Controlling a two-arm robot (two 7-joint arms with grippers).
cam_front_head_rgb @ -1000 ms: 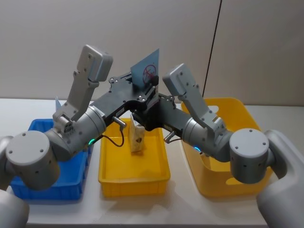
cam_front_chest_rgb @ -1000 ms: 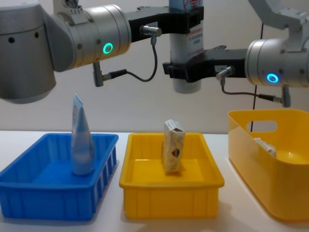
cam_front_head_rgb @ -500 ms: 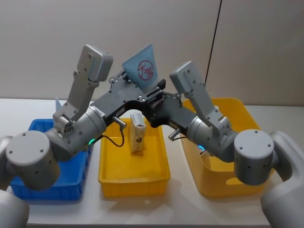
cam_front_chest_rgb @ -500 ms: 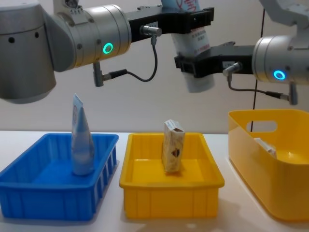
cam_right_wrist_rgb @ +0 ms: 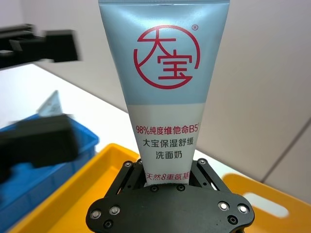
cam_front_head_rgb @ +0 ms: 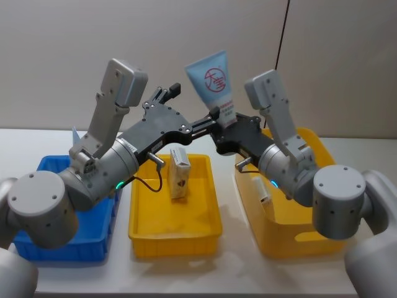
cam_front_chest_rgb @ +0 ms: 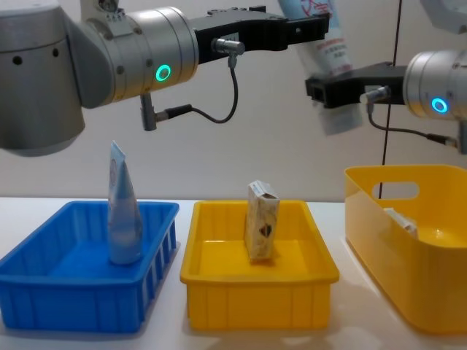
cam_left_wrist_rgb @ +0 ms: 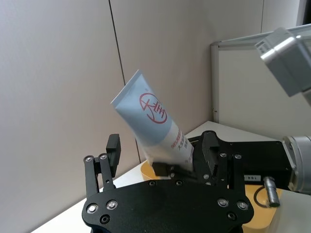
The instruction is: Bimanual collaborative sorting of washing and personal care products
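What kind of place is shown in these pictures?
Probably a robot test lab, not a home or shop: a plain white table before bare grey walls, three sorting crates in a row (blue crate, yellow tray, yellow bin), and the right end effector holding a tube.

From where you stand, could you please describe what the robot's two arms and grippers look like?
Both arms have smooth silver-grey rounded housings with boxy grey upper links. A lit ring glows green on the left wrist and blue on the right. Thin black cables with metal plugs loop beside each wrist. The left gripper and right gripper are flat matte-black plates with visible screws and short black fingers.
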